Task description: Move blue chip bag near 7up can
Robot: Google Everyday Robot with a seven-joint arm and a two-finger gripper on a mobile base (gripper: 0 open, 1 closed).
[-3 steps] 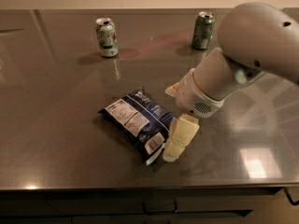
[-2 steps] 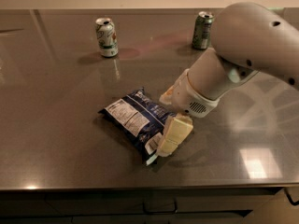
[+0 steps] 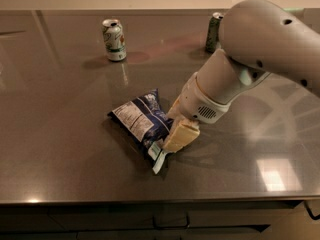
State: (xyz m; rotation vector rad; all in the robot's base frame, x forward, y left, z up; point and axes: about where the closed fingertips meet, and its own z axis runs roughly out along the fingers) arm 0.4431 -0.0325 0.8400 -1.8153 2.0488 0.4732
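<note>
The blue chip bag (image 3: 141,121) lies flat near the middle of the table, white nutrition label facing up. Its white edge points toward the front. The 7up can (image 3: 114,39) stands upright at the back left, well away from the bag. My gripper (image 3: 175,127) is low over the table at the bag's right edge, touching or overlapping it. The big white arm (image 3: 260,49) reaches in from the right and hides the bag's right side.
A dark green can (image 3: 214,32) stands at the back, partly hidden behind the arm. The dark grey table (image 3: 60,149) has its front edge close to the bag, with drawers below.
My gripper has moved left and closer in on the bag's right edge. The bag has shifted a little; both cans have not moved.
</note>
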